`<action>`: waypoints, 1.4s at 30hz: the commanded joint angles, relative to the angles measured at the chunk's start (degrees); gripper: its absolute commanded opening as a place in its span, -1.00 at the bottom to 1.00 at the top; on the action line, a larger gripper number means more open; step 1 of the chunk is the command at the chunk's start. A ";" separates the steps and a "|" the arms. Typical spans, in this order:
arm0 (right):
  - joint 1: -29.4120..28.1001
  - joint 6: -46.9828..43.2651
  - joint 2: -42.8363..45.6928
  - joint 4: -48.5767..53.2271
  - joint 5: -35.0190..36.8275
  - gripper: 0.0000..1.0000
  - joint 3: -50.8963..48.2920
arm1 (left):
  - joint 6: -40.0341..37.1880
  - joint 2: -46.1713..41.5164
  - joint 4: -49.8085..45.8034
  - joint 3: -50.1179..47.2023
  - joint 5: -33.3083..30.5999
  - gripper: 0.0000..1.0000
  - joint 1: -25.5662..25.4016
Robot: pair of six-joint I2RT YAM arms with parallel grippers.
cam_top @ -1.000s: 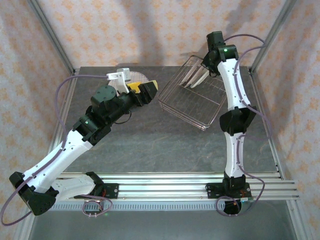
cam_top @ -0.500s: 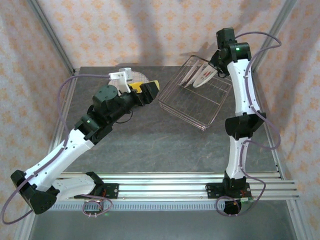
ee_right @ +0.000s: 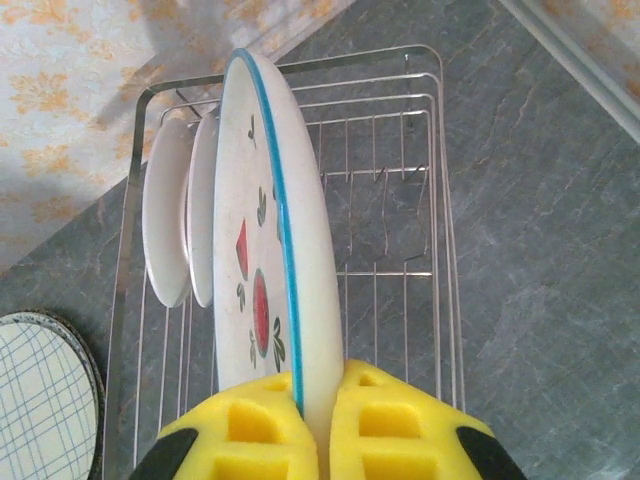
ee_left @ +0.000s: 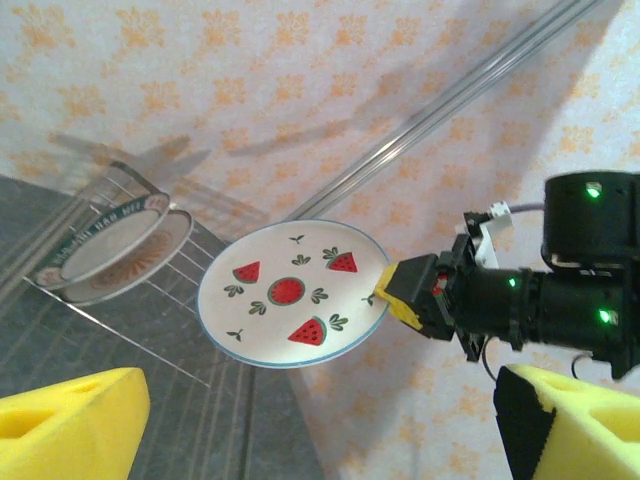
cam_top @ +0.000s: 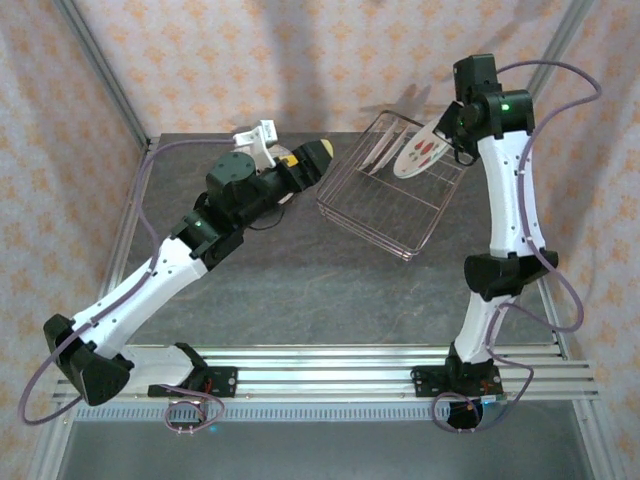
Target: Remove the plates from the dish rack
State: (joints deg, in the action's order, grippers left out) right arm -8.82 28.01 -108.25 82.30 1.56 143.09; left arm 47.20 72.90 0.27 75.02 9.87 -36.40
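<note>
Watermelon plate (ee_left: 290, 292) lifted above dish rack (cam_top: 388, 210), blue-rimmed, in right gripper (ee_right: 318, 388).

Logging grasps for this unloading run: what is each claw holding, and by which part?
Right claw pinches the watermelon-patterned plate at its rim. Left claw is open, holding nothing.

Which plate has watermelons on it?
The plate in the right gripper, above the rack. The two plates in the rack and the plaid plate on the table have none.

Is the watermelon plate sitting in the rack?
No, the right jaws hold the watermelon plate up in the air above the dish rack.
</note>
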 commanded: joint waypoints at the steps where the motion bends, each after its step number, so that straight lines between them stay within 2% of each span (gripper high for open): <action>1: 0.48 -0.41 5.59 -4.26 1.63 -1.00 -0.37 | 7.33 2.78 -0.01 3.96 1.88 0.80 -0.60; 9: 1.03 1.07 11.47 -7.35 -1.52 -1.00 -4.38 | 20.58 11.26 -2.77 9.33 6.44 0.71 -0.84; 12: 1.47 1.50 12.77 -8.44 -3.94 -1.00 -4.91 | 25.71 14.62 -1.17 10.68 8.49 0.68 -1.17; 15: 2.50 2.23 14.61 -11.10 -7.69 -1.00 -7.13 | 29.89 18.03 1.69 11.99 10.69 0.65 -1.65; 21: 6.82 5.94 17.49 -16.91 -19.73 -1.00 -12.46 | 36.31 24.37 6.13 14.74 13.32 0.60 -2.51; 28: 10.62 10.47 21.32 -24.64 -29.60 -1.00 -20.38 | 38.72 29.76 7.63 19.09 14.92 0.50 -3.01; 31: 11.71 12.47 22.49 -27.31 -33.46 -1.00 -23.49 | 39.93 31.08 9.61 19.53 15.16 0.39 -3.01; 40: 11.89 14.23 25.28 -31.44 -37.06 -1.00 -29.70 | 40.56 32.98 10.45 21.03 15.71 0.13 -2.97; 42: 11.89 14.40 25.88 -32.00 -37.40 -1.00 -31.02 | 40.51 33.09 10.45 21.22 15.80 0.02 -2.97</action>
State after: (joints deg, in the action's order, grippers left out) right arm 2.81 40.62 -85.95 59.13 -32.12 112.18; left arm 87.35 105.27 8.38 94.04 24.51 -39.03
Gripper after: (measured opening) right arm 0.060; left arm 0.528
